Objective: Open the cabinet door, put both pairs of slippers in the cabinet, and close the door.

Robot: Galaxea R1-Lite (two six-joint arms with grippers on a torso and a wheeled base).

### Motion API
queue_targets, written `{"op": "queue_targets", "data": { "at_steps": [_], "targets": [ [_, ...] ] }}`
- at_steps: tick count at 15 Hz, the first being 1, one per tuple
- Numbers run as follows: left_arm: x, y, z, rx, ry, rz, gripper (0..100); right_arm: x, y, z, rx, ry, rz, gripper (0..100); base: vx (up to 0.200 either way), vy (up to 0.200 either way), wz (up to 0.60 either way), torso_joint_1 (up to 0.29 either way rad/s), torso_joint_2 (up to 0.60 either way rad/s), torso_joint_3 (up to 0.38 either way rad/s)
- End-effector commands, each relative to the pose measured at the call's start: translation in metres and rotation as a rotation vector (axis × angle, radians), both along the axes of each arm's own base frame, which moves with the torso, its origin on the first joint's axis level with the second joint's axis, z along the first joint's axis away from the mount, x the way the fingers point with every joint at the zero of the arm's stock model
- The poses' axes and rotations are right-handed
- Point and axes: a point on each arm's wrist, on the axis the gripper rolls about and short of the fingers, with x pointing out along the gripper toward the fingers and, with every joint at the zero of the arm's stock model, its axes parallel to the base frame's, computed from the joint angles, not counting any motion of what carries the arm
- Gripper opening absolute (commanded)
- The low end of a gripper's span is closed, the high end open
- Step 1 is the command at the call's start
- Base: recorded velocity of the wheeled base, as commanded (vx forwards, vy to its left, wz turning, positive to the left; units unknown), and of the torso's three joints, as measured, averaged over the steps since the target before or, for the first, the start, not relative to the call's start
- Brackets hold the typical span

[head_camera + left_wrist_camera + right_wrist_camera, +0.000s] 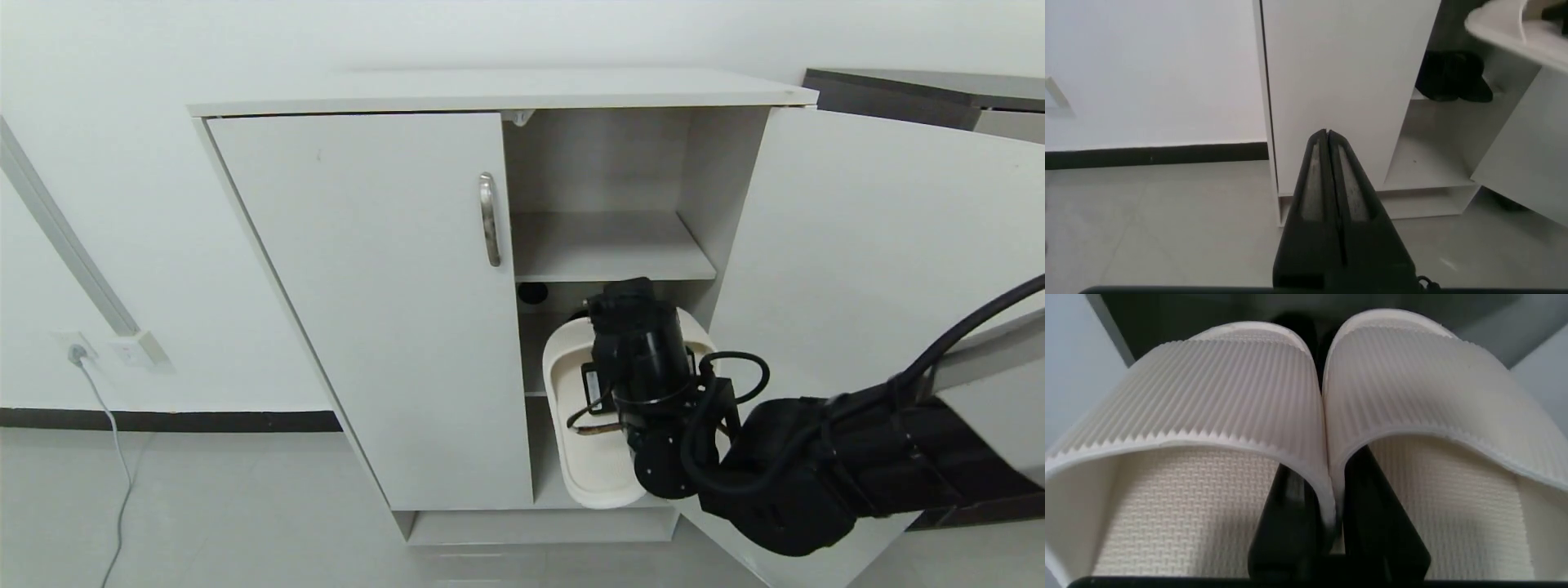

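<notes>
1. Holding the white slippers (pixel 1225 400), the right gripper (pixel 1327 514) is narrow. Its fingers pinch the two inner edges together, with one slipper on each side of it.
2. The toes point ahead of this gripper into the open half of the cabinet (pixel 490 90), below the upper shelf (pixel 612 245). The heels come back toward the wrist.
3. The open door (pixel 857 245) stands just beside this arm, on its right.
4. The left gripper (pixel 1327 139) has its fingers pressed together with nothing between them. The black slippers (pixel 1454 77) lie well ahead of it, inside the cabinet.
</notes>
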Motion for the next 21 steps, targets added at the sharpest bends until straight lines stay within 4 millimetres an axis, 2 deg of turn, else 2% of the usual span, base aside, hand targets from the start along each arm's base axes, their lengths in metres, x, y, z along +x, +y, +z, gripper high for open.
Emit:
{"op": "queue_targets", "data": {
  "at_steps": [1,4,6,10,21],
  "targets": [
    [0.0,0.0,0.0,-0.001,0.0,0.0,0,-0.006,0.0,0.046,0.072,-0.055,0.006,0,0.0,0.0,0.0,0.0,0.0,0.0],
    [0.0,0.0,0.0,-0.001,-0.001,0.0,0,-0.017,-0.003,0.07,0.087,-0.066,0.021,0,0.0,0.0,0.0,0.0,0.0,0.0],
    [0.0,0.0,0.0,-0.003,0.0,0.003,0,-0.016,-0.005,0.075,0.099,-0.077,0.019,0,0.0,0.0,0.0,0.0,0.0,0.0],
    [0.0,0.0,0.0,-0.001,-0.001,-0.001,0,-0.009,-0.006,0.07,0.089,-0.07,0.003,0,0.0,0.0,0.0,0.0,0.0,0.0],
    [0.0,0.0,0.0,-0.001,0.0,0.0,0,-0.002,-0.002,0.057,0.069,-0.051,-0.002,0,0.2,0.0,0.0,0.003,0.0,0.001]
  ]
}}
